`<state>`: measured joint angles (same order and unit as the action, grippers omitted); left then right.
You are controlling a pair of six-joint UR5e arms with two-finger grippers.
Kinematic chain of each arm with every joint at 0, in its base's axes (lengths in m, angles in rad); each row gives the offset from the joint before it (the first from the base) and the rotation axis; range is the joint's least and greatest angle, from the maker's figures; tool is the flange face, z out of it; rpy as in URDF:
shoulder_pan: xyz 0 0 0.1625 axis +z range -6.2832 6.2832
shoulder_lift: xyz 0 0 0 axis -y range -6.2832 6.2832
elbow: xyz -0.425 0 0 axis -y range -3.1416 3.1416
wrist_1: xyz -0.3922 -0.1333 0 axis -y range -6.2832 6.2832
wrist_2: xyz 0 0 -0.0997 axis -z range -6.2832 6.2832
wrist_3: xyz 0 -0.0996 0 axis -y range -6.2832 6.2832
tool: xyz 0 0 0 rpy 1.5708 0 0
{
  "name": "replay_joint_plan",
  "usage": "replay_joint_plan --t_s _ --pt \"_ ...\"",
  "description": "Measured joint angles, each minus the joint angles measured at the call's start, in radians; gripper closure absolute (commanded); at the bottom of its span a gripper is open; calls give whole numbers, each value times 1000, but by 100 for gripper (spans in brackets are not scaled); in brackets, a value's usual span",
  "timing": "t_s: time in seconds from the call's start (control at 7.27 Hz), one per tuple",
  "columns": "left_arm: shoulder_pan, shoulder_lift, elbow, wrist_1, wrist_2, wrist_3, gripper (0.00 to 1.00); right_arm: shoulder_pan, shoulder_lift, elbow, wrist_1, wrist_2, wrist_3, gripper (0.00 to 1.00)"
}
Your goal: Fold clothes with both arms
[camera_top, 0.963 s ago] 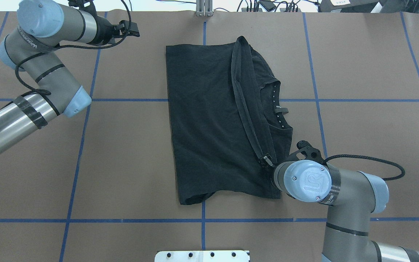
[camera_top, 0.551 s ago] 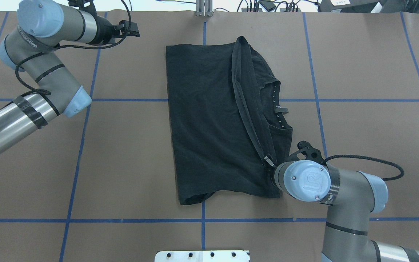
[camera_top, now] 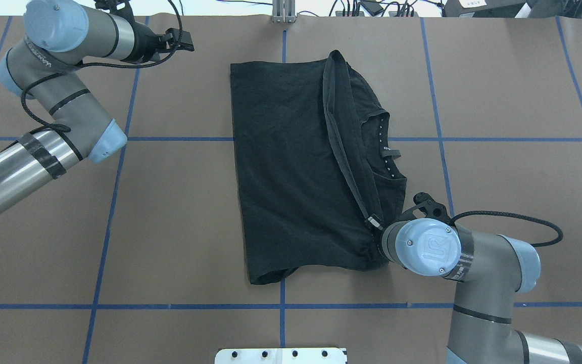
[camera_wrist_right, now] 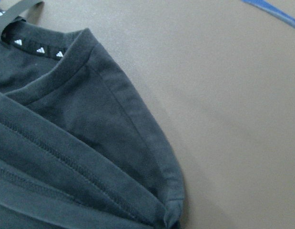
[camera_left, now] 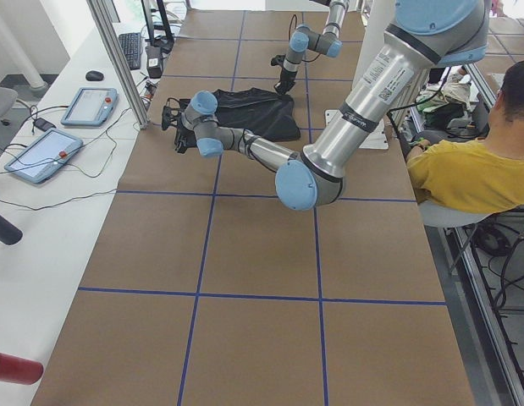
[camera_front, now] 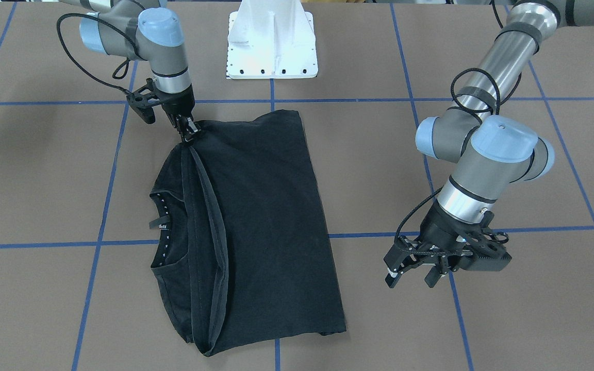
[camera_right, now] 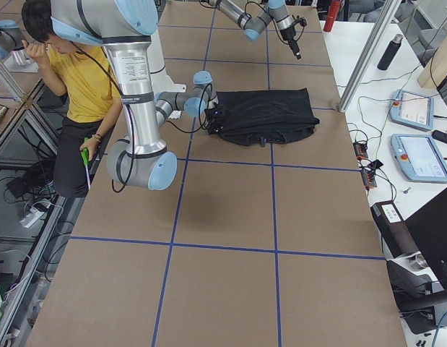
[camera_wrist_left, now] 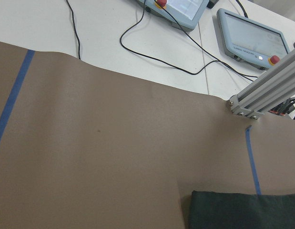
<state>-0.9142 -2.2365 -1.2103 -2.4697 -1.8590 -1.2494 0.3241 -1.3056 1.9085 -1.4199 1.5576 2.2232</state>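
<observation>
The black T-shirt (camera_top: 291, 167) lies folded lengthwise at the table's middle, its white-dotted inner collar (camera_top: 384, 146) showing on the right. A doubled hem band (camera_front: 207, 216) runs along the fold. My right gripper (camera_front: 188, 131) points down at the band's near end and is shut on it; in the overhead view this right gripper (camera_top: 372, 221) is mostly hidden by its wrist. The right wrist view shows the collar and a shoulder edge (camera_wrist_right: 133, 129), no fingers. My left gripper (camera_front: 411, 275) hangs open over bare table, apart from the shirt's far left corner (camera_wrist_left: 242, 210).
The white base plate (camera_front: 271, 46) sits at the robot's side of the table. An aluminium post (camera_top: 283, 12) stands at the far edge, with teach pendants (camera_wrist_left: 252, 36) and cables beyond. A seated person in yellow (camera_left: 482, 169) is beside the table.
The right wrist has shifted slightly away from the robot, and the shirt's near right corner has drawn in and bunched a little. The left arm has not moved.
</observation>
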Motion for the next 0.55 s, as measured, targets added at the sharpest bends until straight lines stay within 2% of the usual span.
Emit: replay_joint_plan --t_s 0.41,0.55 --pt "0 1 -4 0 -1 -1 0 24 0 14 -2 50 -14 100" --pt "1 18 -32 0 -2 -10 0 28 -1 33 -5 67 -15 100"
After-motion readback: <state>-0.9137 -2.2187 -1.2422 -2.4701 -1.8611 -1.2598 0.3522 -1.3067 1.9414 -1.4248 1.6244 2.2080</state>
